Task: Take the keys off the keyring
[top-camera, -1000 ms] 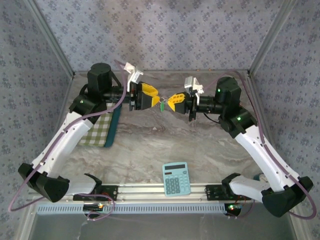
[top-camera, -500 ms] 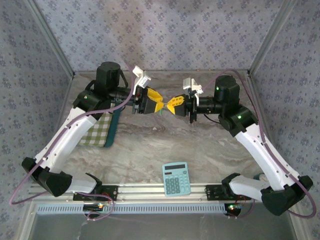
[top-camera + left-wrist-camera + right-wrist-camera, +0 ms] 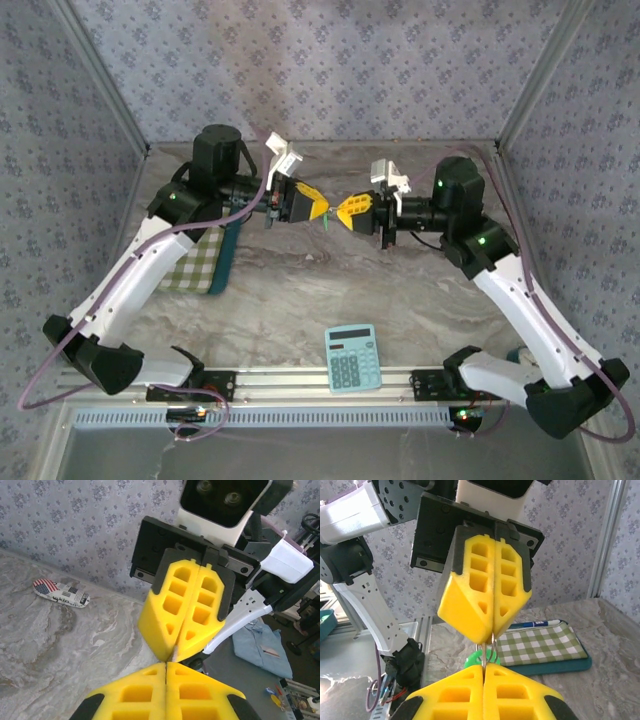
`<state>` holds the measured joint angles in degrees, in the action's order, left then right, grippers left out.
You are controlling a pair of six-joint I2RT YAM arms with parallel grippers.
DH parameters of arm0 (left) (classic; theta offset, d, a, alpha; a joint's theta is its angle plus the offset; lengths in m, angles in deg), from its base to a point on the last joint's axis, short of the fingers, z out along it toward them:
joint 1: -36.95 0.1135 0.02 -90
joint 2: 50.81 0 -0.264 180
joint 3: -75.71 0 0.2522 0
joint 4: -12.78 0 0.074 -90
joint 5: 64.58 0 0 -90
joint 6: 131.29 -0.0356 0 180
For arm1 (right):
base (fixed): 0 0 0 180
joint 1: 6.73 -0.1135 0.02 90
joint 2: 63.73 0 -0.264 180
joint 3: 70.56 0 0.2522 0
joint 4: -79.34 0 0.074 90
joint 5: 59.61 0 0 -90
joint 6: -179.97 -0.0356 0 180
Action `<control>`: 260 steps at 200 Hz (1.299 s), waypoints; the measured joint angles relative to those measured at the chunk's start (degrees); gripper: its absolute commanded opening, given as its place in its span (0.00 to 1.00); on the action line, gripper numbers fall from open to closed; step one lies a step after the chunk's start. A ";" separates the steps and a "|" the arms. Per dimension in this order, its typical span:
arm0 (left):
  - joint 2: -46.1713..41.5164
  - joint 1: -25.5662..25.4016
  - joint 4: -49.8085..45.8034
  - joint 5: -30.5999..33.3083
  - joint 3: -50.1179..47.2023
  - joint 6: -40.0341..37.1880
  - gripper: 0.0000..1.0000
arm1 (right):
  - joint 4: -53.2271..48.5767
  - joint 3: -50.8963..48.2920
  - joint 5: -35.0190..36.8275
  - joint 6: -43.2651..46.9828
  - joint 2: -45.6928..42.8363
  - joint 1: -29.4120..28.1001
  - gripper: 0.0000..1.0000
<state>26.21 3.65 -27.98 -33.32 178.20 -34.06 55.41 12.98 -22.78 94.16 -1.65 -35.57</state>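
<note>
Keys [image 3: 474, 659] pinched midair; yellow fingers [image 3: 470, 595] closed

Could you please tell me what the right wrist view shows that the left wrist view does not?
Right wrist: a metal ring pinched by the left gripper and right gripper, green keys behind it, and a checked cloth. Left wrist: a flag-patterned item on the table. Both: the two yellow grippers shut, tip to tip.

Top external: high, nearside of calculator [image 3: 352, 358], looking down on table [image 3: 300, 300]. Wrist views: beyond calculator, close, facing each other, sharing left gripper [image 3: 322, 209], right gripper [image 3: 340, 212].
</note>
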 measured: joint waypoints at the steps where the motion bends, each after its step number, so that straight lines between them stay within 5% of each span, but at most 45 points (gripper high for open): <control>1: -0.02 0.00 0.13 0.00 -0.09 0.11 0.00 | 0.24 -0.24 0.11 0.02 -0.20 -0.04 0.00; 68: -1.62 -0.09 8.15 0.15 -4.15 8.31 0.00 | 8.85 -7.39 9.55 3.61 -5.90 -3.52 0.00; 154: -3.65 -0.26 18.21 1.33 -8.94 18.23 0.00 | 16.41 -14.47 30.91 13.35 -12.31 -13.90 0.00; 260: -4.35 -0.26 20.57 4.09 -9.11 22.75 0.00 | 18.29 -14.51 34.60 16.63 -11.93 -15.85 0.00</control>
<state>21.86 3.39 -7.41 -29.24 169.09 -11.31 73.70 -1.53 11.82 110.79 -13.58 -51.41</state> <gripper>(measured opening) 0.040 0.051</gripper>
